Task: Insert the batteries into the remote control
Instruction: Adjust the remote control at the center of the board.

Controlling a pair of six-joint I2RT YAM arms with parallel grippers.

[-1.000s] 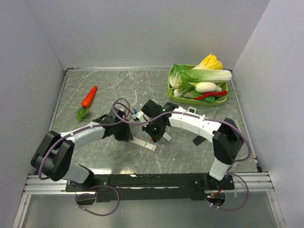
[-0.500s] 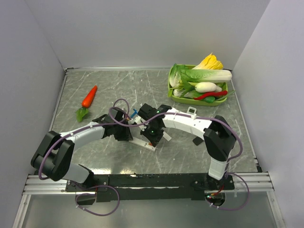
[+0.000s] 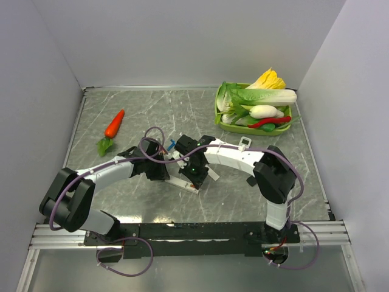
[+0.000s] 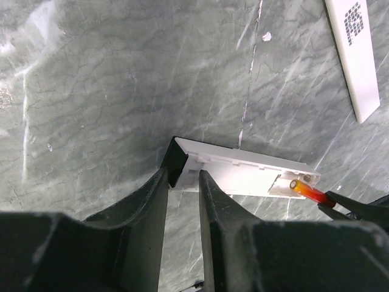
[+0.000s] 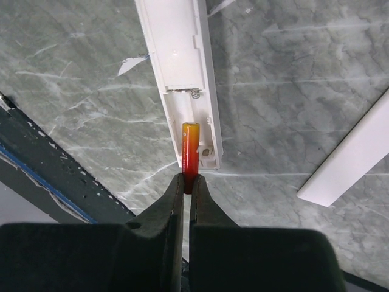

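At the bottom centre of the right wrist view, the right fingers (image 5: 173, 207) are pressed together on the near end of a red-orange battery (image 5: 189, 149). It points up the frame, with its far end over the open compartment at the near end of the remote (image 5: 176, 55). I cannot tell whether it is seated there. A small spring shows at the compartment's inner wall. The remote is a slim white bar lying flat on the grey marbled worktop (image 5: 292, 73) and runs to the top edge of that view. Its loose white back cover (image 5: 358, 152) lies apart from it at the lower right, slanted. In the left wrist view, the left fingers (image 4: 152, 201) rise from the bottom of the frame and are partly open at the opposite end of the remote. In the overhead view both arms meet at the centre of the worktop, over the remote. Just above them sits a small blue piece (image 3: 172, 144). Farther up, a carrot (image 3: 114, 124) lies at the left. A green tray (image 3: 242, 128) of vegetables (image 3: 261, 97) fills the upper right.
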